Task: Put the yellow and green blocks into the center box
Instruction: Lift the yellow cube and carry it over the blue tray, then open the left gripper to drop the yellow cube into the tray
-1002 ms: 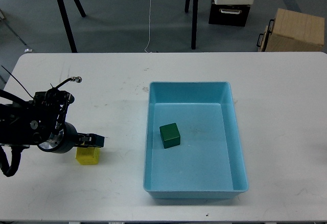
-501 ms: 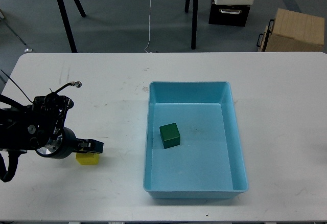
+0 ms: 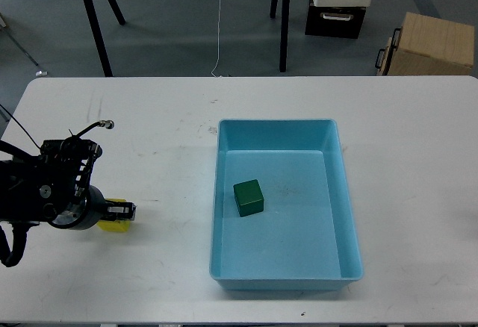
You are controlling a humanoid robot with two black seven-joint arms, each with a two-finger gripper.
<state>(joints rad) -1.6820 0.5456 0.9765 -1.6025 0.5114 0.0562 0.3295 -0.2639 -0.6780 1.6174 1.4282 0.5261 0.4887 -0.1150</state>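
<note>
The dark green block (image 3: 248, 197) lies inside the light-blue center box (image 3: 348, 215), left of its middle. The yellow block (image 3: 113, 226) is on the white table, left of the box, mostly hidden under my left gripper (image 3: 124, 210). Only its lower part and a strip of its top show. The left gripper is low, right over the yellow block, and points right. Its fingers are small and dark, so I cannot tell whether they are closed on the block. My right gripper is out of view.
The white table (image 3: 403, 140) carries only the box and the yellow block. Beyond the far edge are tripod legs (image 3: 95, 25), a white and black case (image 3: 337, 2) and a tan cardboard box (image 3: 432, 43) on the floor.
My left gripper has dropped and pulled back to the left. The yellow block has shifted left with it and is now more hidden. The green block and box have not moved.
</note>
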